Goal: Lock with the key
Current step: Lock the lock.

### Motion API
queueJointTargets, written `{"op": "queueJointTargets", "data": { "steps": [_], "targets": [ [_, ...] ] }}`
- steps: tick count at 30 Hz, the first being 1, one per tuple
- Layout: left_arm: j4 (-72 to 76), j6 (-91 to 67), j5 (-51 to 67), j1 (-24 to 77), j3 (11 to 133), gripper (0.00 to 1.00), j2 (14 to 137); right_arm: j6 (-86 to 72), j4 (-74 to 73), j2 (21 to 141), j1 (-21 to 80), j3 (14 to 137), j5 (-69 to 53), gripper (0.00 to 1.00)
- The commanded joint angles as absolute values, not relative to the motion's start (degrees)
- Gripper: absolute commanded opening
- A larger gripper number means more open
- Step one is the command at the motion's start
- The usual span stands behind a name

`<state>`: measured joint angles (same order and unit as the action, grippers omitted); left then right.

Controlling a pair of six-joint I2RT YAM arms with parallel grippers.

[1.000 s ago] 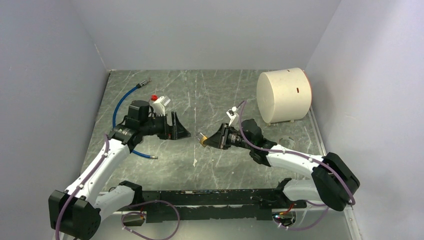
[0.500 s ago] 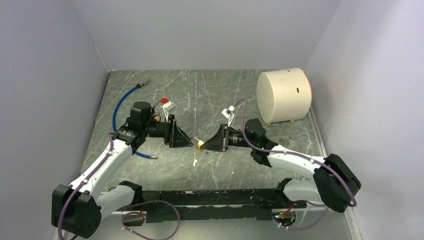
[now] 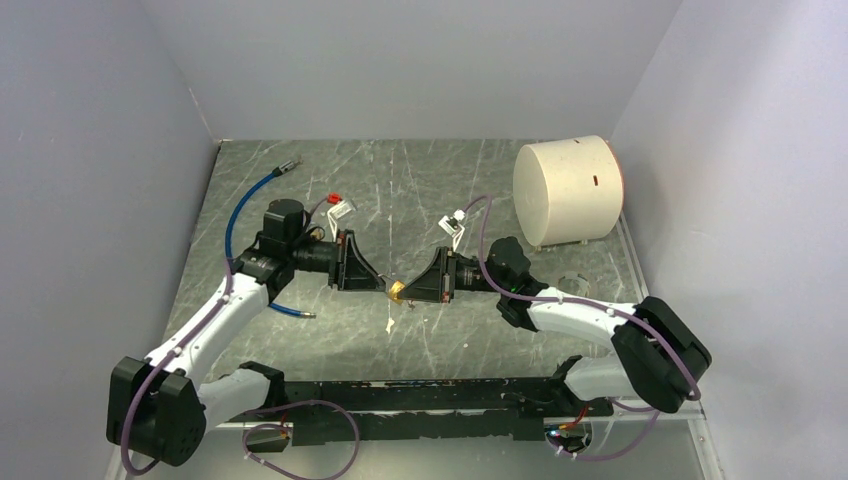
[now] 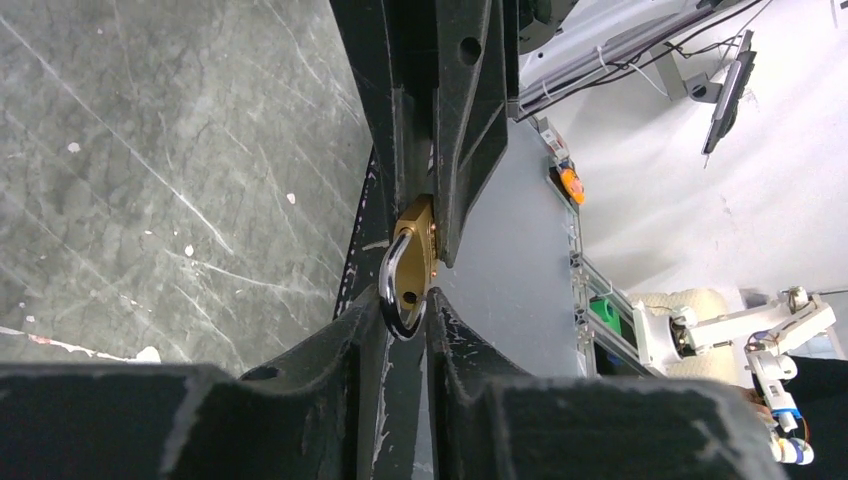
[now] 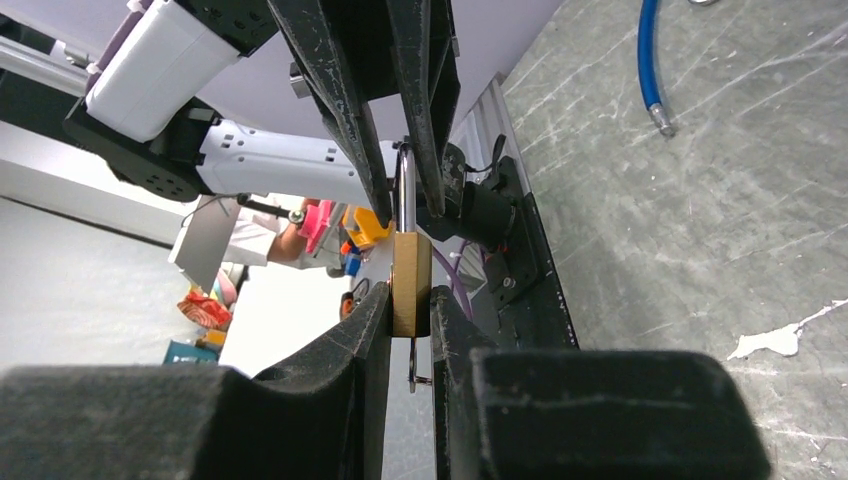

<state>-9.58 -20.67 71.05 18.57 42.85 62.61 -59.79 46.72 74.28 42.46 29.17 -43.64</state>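
A brass padlock [image 3: 397, 291] hangs in the air between the two arms. My right gripper [image 5: 410, 300] is shut on its brass body [image 5: 411, 285], one finger on each flat side. A thin metal piece, the key [image 5: 413, 362] seen edge-on, sticks out below the body between those fingers. The steel shackle [image 4: 390, 290] points toward the left arm. My left gripper [image 4: 405, 305] has its fingertips closing around the shackle's bend. In the top view the left gripper [image 3: 383, 284] and right gripper [image 3: 408, 292] meet tip to tip above the table.
A big white cylinder [image 3: 568, 190] lies at the back right. A blue hose [image 3: 245, 205] curves along the left side. A small white and red part [image 3: 338, 207] sits behind the left gripper. Grey walls close in the left, back and right.
My left arm swung right to the padlock and its jaws went from wide open to nearly closed around the shackle. The right gripper kept its hold and shifted slightly left.
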Motion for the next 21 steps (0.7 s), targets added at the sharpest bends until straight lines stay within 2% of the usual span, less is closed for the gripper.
{"op": "queueJointTargets", "data": {
  "steps": [1, 7, 13, 21],
  "targets": [
    [-6.23, -21.70, 73.74, 18.41, 44.48, 0.20, 61.06, -61.05, 52.91, 74.61, 42.31, 29.22, -44.71, 0.00],
    [-9.96, -20.39, 71.60, 18.41, 45.63, 0.03, 61.83, -60.30, 51.22, 74.46, 42.28, 29.43, -44.12, 0.00],
    [-2.36, -27.14, 71.57, 18.41, 43.88, 0.02, 61.06, -60.21, 50.70, 74.12, 42.31, 29.77, -44.00, 0.22],
    [-4.58, -26.28, 73.83, 18.46, 44.38, 0.03, 61.01, -58.98, 47.73, 71.87, 42.28, 30.64, -43.26, 0.36]
  ]
}}
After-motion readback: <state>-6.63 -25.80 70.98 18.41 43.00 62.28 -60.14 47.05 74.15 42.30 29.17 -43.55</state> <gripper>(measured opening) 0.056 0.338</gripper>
